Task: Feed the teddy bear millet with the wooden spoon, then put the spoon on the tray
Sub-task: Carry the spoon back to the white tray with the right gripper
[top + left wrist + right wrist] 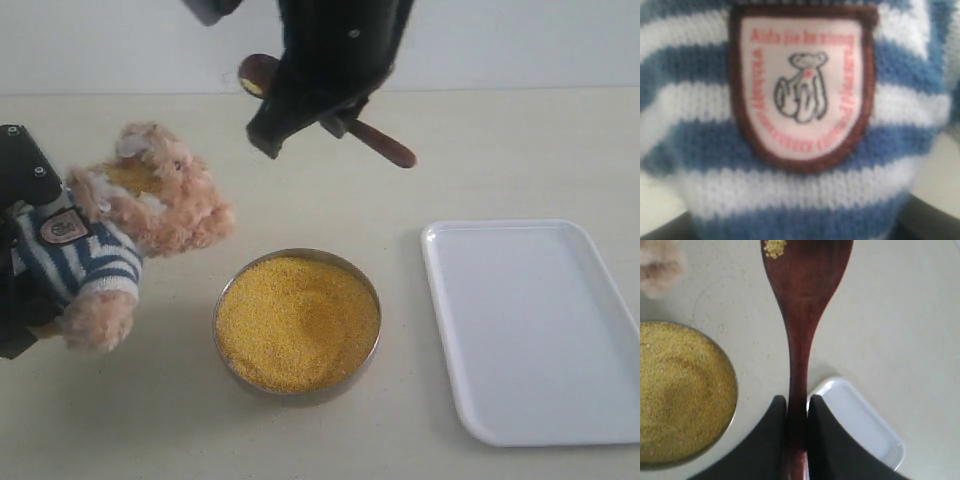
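At the left of the exterior view my left gripper (22, 245) is shut on the teddy bear (150, 205), which leans toward the middle. A yellow patch lies on its head. The bear's striped shirt and badge (802, 85) fill the left wrist view. My right gripper (300, 115) hangs above the far middle of the table, shut (798, 407) on the wooden spoon's handle (800, 365). The spoon's bowl (258, 72) points left and holds a few millet grains (775, 247). The millet (297, 320) is heaped in the metal bowl (300, 254), below and nearer than the spoon. The white tray (540, 330) lies to the right.
The bowl stands between the bear and the tray. One tray corner (860, 425) shows under the right gripper's fingers. Bare beige tabletop (500, 140) lies behind the tray, and a pale wall runs along the far edge.
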Robot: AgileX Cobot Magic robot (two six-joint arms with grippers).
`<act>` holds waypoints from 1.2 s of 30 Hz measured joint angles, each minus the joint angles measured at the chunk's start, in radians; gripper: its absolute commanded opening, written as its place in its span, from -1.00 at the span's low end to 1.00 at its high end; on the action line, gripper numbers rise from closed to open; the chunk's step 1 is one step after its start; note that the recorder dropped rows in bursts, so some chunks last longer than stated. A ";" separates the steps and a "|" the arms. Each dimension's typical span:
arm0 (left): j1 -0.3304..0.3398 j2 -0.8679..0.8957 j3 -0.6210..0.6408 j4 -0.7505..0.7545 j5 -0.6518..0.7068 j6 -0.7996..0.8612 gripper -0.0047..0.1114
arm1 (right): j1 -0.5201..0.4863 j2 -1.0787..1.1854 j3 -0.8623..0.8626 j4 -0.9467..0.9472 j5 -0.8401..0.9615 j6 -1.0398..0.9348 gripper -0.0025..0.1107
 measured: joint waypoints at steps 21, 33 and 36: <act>0.000 0.017 -0.041 0.009 -0.048 -0.550 -0.85 | -0.502 -0.181 0.923 0.239 -0.578 0.171 -0.96; 0.000 0.039 -0.041 0.009 -0.044 -0.568 -0.85 | -0.518 -0.149 0.985 0.245 -0.712 0.236 -0.13; 0.000 0.041 -0.041 0.009 -0.044 -0.574 -0.85 | -0.518 -0.148 0.985 0.245 -0.714 0.236 0.11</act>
